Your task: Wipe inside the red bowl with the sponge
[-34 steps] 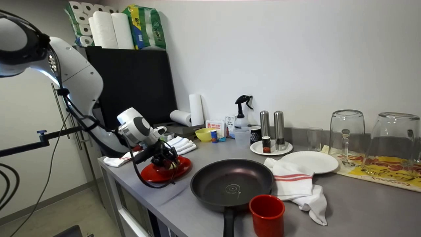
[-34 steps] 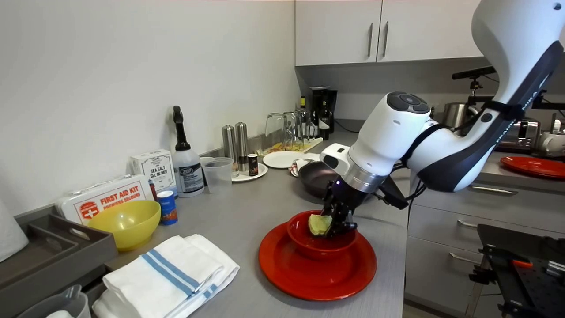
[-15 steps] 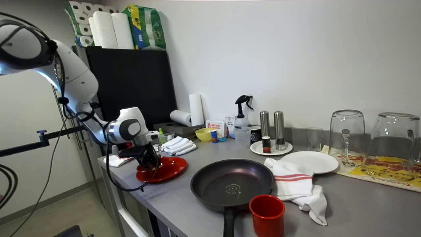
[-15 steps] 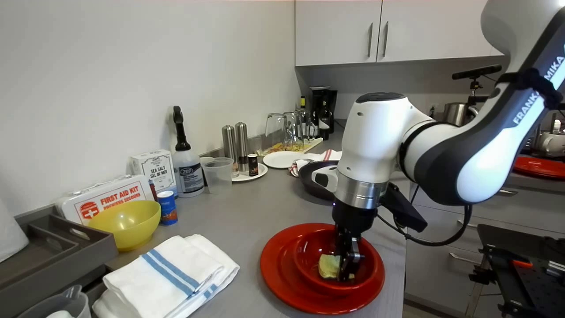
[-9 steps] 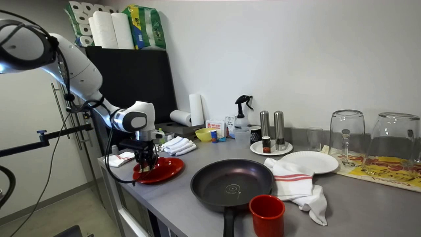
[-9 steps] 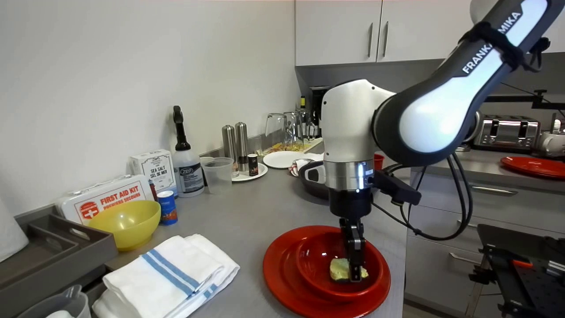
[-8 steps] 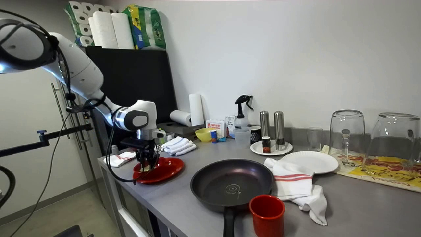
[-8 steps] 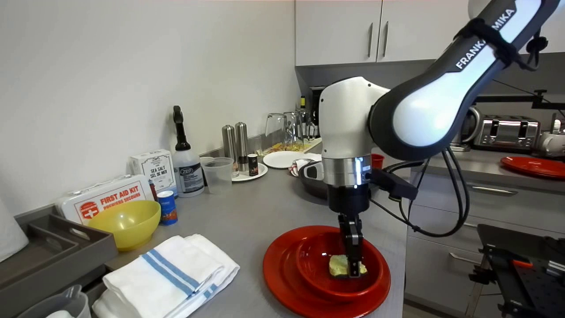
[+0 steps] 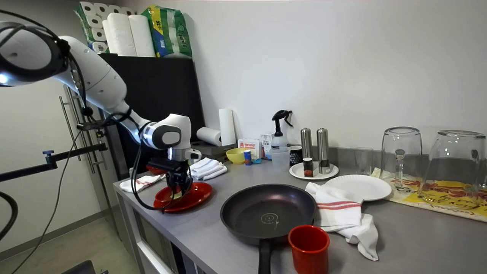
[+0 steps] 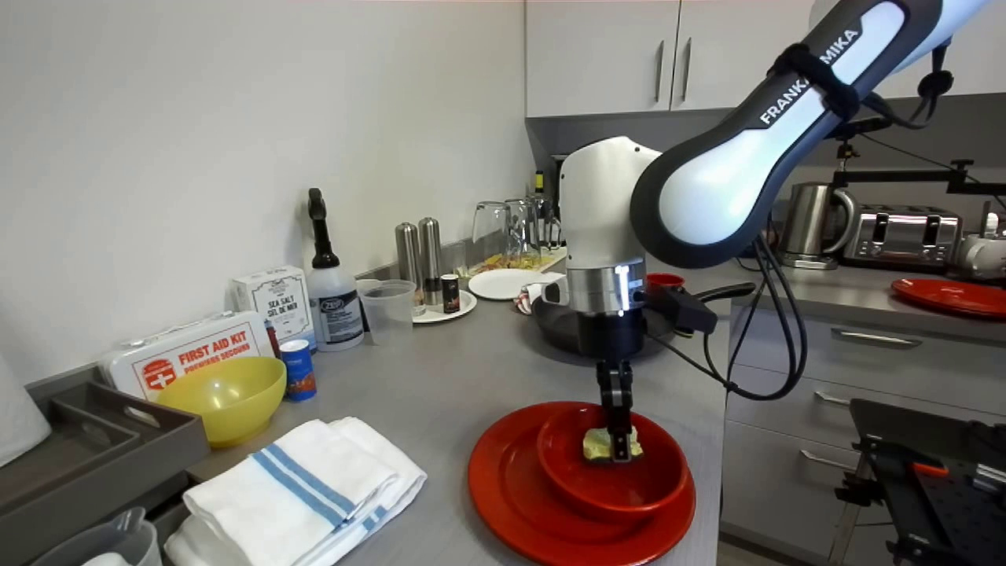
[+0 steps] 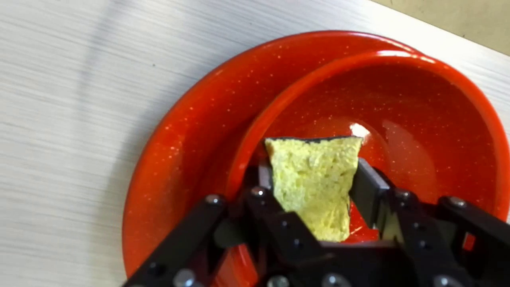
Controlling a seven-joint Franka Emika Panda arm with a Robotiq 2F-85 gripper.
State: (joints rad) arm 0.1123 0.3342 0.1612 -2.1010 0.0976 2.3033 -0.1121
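Fingers (image 11: 368,195) grip a yellow sponge (image 11: 314,183) inside the red bowl (image 11: 442,99); hard sideways rubbing could skid the unheld bowl across the red plate (image 11: 171,159) beneath.

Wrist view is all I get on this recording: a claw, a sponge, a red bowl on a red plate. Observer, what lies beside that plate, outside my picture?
Observer: In an exterior view, folded white towels with blue stripes lie beside the red plate.
Operator: And my own approach, tilted or upright?
Observer: Near upright: in both exterior views the claw points almost straight down over the red bowl.
Operator: Anything else standing along there?
Observer: In an exterior view, a red cup stands close by a black frying pan.
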